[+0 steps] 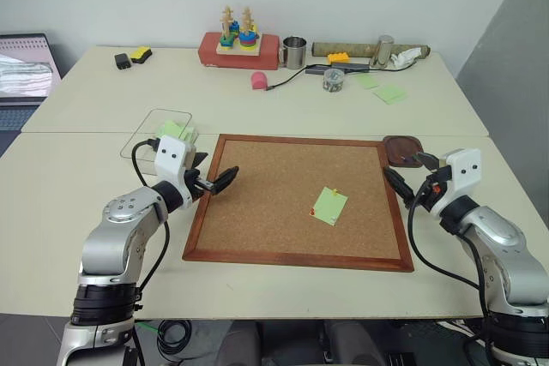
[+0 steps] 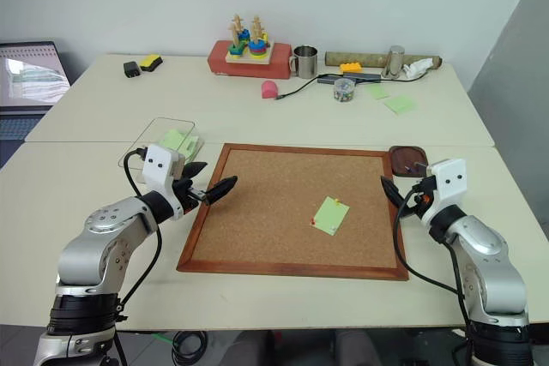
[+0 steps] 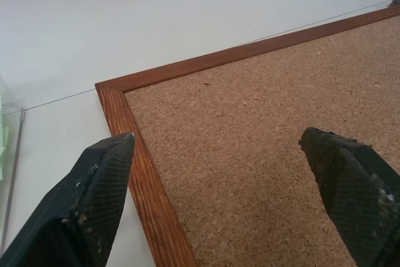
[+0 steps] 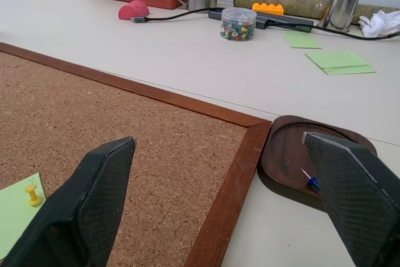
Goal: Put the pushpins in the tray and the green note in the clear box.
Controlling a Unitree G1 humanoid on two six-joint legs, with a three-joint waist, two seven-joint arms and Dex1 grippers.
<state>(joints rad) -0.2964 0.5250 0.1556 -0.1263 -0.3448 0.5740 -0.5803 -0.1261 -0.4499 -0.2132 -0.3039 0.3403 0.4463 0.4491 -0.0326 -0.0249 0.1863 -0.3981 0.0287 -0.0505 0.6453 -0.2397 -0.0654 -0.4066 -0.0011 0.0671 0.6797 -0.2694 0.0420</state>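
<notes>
Note, green (image 1: 330, 206): thin, floppy, pinned to corkboard (image 1: 257, 203); pull pushpins (image 1: 336, 192) first. Both claws (image 1: 214, 184) (image 1: 410, 171) wide open, empty.

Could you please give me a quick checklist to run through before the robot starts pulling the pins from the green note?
1. Left gripper open and empty, over the corkboard's left edge: ok.
2. Right gripper open and empty, at the corkboard's right edge beside the tray: ok.
3. Green note flat on the corkboard, unobstructed: ok.
4. Both pushpins in the note: yellow pin at one corner, red pin at another: ok.
5. Tray free for pins: one blue pin already inside, room left: ok.
6. Clear box ready for the note: already holds green paper; spare room inside: cannot tell.
</notes>
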